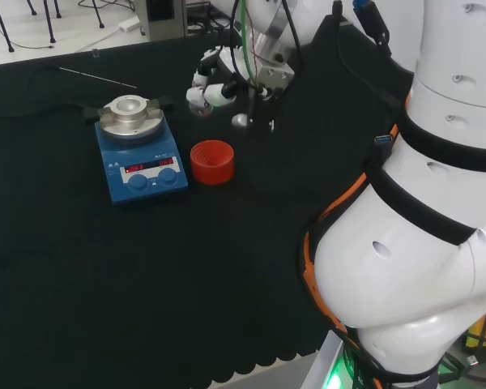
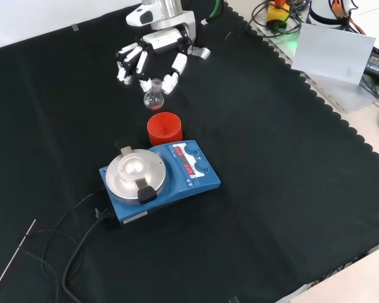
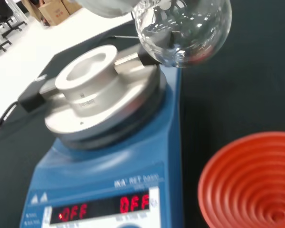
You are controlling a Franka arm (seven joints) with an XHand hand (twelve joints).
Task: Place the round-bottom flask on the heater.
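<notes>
The hand (image 2: pixel 153 52) hangs over the far part of the cloth, its fingers curled round the neck of a small clear round-bottom flask (image 2: pixel 153 96). The flask is held upright in the air, just beyond the empty red ribbed stand (image 2: pixel 163 128). In the head view the hand (image 1: pixel 214 81) is up and to the right of the blue heater (image 1: pixel 139 162), with the red stand (image 1: pixel 211 161) below the hand. The wrist view has the flask's bulb (image 3: pixel 183 29) close in front of the heater's silver round top (image 3: pixel 97 90), with the red stand (image 3: pixel 254 180) beside it.
The heater (image 2: pixel 159 178) has a black cable (image 2: pixel 82 243) trailing towards the near left of the front view. A thin metal rod (image 2: pixel 12 259) lies on the cloth there. The arm's white links (image 1: pixel 421 203) stand at the head view's right.
</notes>
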